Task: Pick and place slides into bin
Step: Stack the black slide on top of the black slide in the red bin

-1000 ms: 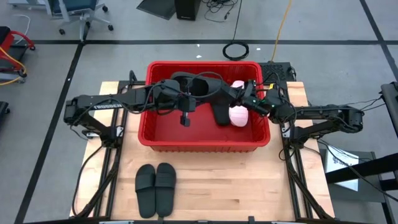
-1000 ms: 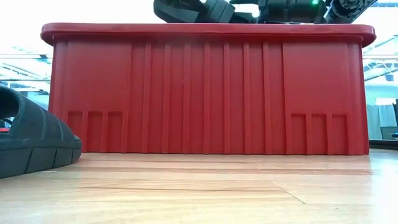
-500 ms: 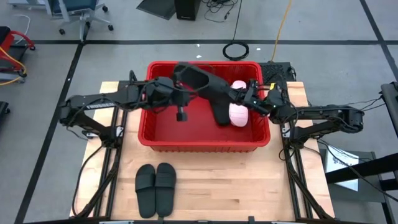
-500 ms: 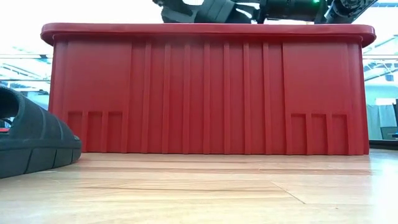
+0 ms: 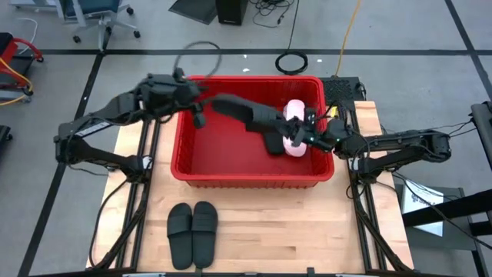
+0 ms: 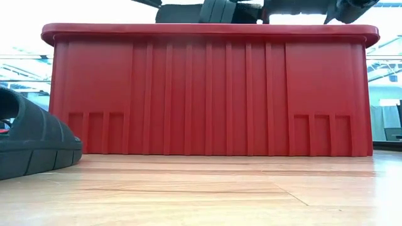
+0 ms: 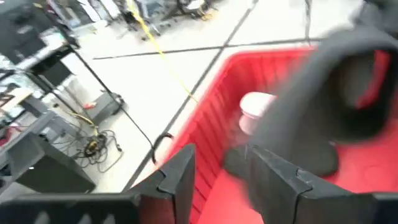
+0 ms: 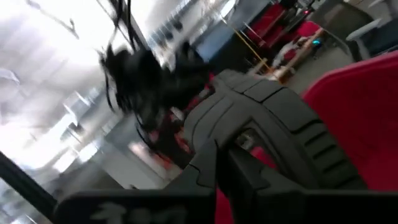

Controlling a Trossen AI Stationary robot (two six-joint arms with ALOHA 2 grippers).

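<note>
The red bin stands mid-table. Above it a black slide slants in the air, blurred, its strap showing in the left wrist view. Its right end is in my right gripper, above another black slide, which stands next to a pale pink slide. My left gripper hangs open over the bin's far left corner, just clear of the slanting slide. My right gripper is shut, over the bin's right part by the pink slide. My right gripper is shut right behind a black slide's ribbed sole.
Two more black slides lie side by side on the wooden table near its front edge; one of them shows at the left of the low view. Bare wood lies in front of the bin and to the right of the pair.
My left gripper has risen and drawn back toward the bin's far left corner, letting go of the black slide it carried. That slide now hangs over the bin with its right end in my right gripper. My right gripper has shifted slightly toward the near edge.
</note>
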